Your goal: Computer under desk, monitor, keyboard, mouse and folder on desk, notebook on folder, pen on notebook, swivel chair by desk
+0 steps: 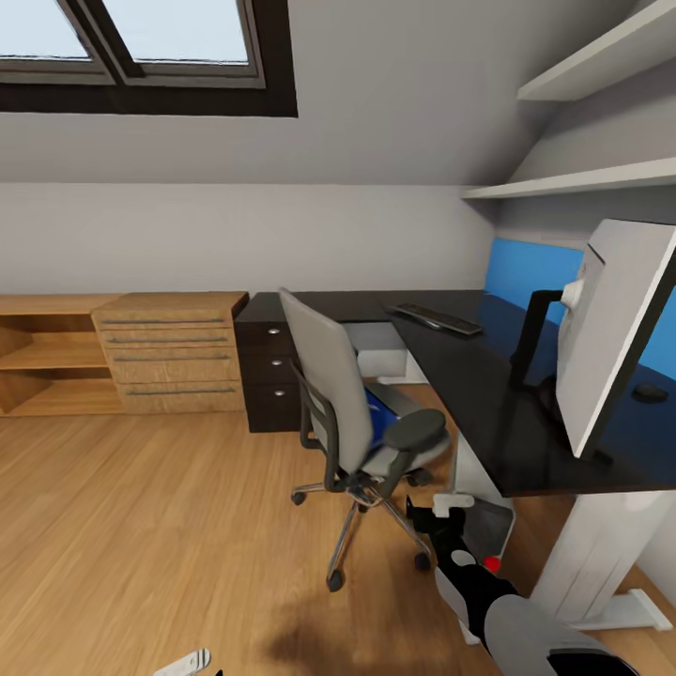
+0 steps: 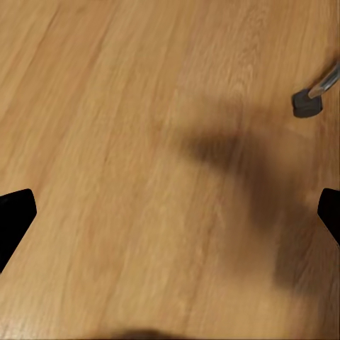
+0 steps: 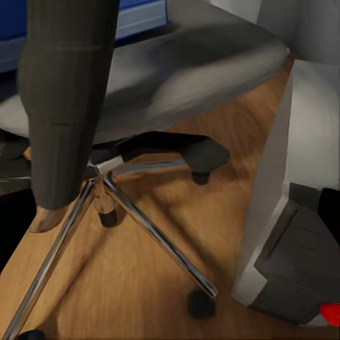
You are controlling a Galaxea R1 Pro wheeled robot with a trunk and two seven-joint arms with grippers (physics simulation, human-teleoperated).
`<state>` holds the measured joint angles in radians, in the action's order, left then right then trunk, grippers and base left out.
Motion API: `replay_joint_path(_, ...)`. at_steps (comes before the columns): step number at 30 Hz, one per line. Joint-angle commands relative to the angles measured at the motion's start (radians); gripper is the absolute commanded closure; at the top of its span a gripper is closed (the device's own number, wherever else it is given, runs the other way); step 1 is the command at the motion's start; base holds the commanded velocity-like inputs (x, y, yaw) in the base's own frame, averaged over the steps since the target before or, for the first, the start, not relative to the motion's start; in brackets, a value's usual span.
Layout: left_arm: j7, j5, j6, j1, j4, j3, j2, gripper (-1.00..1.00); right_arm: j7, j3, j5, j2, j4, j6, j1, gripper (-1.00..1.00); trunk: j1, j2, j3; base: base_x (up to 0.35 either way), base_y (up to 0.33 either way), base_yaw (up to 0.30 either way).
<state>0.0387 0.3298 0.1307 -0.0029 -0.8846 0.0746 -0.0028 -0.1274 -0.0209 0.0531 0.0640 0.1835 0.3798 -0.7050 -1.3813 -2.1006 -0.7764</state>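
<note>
Your folder [image 1: 380,418] is the blue thing lying on the seat of the swivel chair [image 1: 361,413], which stands just beside the black desk [image 1: 488,404], its back turned to you. On the desk the keyboard [image 1: 437,319] lies at the far end, the monitor [image 1: 610,338] stands tilted on its arm nearer you, and the mouse [image 1: 650,392] sits past the monitor, by the blue back panel. The computer [image 1: 488,530] stands on the floor under the desk.

Your right wrist camera adds what the head view lacks: the chair's chrome legs [image 3: 134,219] and casters seen from below the seat, a sliver of blue folder [image 3: 138,14] above it, and the computer's grey case [image 3: 297,262] just beside the desk leg. Your left wrist camera looks down at the wooden floor [image 2: 106,142] with one caster [image 2: 308,103] at the edge.

No writing is legible anywhere.

Left gripper [image 2: 170,212]: tips spread wide, grasping nothing. Right gripper [image 1: 451,504]: you can't tell its state.
</note>
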Motion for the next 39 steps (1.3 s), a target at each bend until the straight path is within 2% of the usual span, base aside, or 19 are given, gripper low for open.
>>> replay_joint_path(1,0.002,0.01,0.006,0.0,-0.002,0.001,0.0,-1.0,-0.005,-0.002,0.005,0.0,-0.001,0.003,-0.001,-1.0,0.0,0.0,-0.001,0.124,0.0,0.0)
replay_joint_path(14,0.001,0.009,0.006,0.0,-0.002,0.001,0.0,-1.0,-0.007,-0.007,0.003,-0.003,0.001,0.004,-0.001,-1.0,0.0,0.0,-0.001,0.103,-0.014,0.0)
replay_joint_path(22,0.001,0.011,0.006,0.0,-0.002,0.001,0.0,-1.0,-0.077,-0.01,0.001,-0.005,0.002,0.01,-0.001,-1.0,0.0,0.0,-0.001,0.044,-0.049,0.0)
replay_joint_path(39,0.001,0.011,0.006,0.0,-0.002,0.001,0.0,-1.0,-0.089,-0.007,0.0,0.002,-0.001,0.035,-0.001,-1.0,0.0,0.0,-0.001,0.068,-0.003,0.0)
